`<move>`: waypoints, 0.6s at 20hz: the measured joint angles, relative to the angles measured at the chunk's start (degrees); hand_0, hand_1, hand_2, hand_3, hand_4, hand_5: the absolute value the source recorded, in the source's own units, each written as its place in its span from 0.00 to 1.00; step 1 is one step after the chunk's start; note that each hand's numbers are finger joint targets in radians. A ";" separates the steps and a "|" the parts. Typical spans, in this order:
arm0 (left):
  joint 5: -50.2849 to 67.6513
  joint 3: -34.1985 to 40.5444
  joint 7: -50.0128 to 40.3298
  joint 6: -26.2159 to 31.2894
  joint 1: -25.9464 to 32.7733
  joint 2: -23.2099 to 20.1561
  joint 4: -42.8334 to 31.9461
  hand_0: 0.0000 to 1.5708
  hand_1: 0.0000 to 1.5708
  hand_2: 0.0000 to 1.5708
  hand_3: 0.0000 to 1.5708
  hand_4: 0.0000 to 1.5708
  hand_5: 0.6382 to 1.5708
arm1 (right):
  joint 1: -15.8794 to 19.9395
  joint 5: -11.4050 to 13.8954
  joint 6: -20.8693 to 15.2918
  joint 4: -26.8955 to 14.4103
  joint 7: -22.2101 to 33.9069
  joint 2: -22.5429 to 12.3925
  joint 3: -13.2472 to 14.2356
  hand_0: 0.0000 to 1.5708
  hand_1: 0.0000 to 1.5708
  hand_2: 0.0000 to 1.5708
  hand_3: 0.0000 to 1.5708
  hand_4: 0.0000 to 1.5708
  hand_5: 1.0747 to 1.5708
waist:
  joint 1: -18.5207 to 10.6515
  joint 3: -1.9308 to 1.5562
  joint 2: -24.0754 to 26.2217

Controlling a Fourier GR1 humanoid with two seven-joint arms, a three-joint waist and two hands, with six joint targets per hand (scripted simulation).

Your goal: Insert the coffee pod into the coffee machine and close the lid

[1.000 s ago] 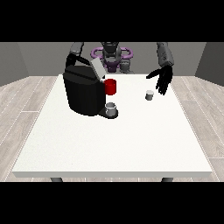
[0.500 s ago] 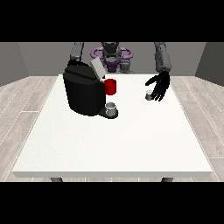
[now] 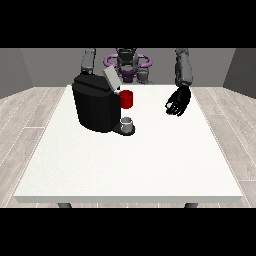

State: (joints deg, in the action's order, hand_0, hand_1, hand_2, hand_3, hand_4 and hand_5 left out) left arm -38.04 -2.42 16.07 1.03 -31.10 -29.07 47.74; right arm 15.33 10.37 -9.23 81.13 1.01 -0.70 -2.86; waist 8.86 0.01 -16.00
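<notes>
The black coffee machine stands at the table's back left with its grey lid tilted up. A red part shows at its front, above a small grey cup on the drip tray. The hand at the view's right hovers low over the table right of the machine, with its fingers curled. It covers the spot where the small grey coffee pod stood, and the pod itself is partly hidden by it. The arm at the view's left runs down behind the machine, so that hand is out of sight.
The white table stretches wide toward the camera in front of the machine. The robot's torso stands behind the table's far edge. Wooden floor surrounds the table.
The hand at the view's right came down and leftward onto the coffee pod and curled its fingers. The pod, seen earlier beside the hand, now shows only in part.
</notes>
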 measured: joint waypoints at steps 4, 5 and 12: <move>-3.93 -1.98 -0.24 0.30 -1.07 -0.58 -2.64 0.48 0.48 0.59 0.49 0.22 1.00 | 1.11 -0.62 0.69 -1.19 -0.36 0.04 0.42 0.00 0.00 0.00 0.00 0.00 1.00 | 0.15 -0.02 0.29; -4.70 -2.13 -0.20 0.13 -1.08 -0.89 -3.64 0.48 0.48 0.60 0.51 0.24 1.00 | 1.04 -0.93 1.14 -1.05 -0.56 -0.21 0.57 0.00 0.00 0.00 0.00 0.00 1.00 | 0.53 -0.02 0.17; -8.56 -2.82 0.65 1.01 -3.63 -0.14 -8.14 0.66 0.66 0.71 0.64 0.25 1.00 | 1.05 -2.13 0.93 -4.60 -2.40 -0.75 1.36 0.00 0.00 0.00 0.00 0.00 1.00 | 0.14 -0.10 1.10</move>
State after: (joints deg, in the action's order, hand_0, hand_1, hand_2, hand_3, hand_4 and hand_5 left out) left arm -46.60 -5.25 16.71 2.04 -34.74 -29.21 39.60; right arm 16.38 8.24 -8.30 76.53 -1.39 -1.45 -1.50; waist 9.00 -0.09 -14.90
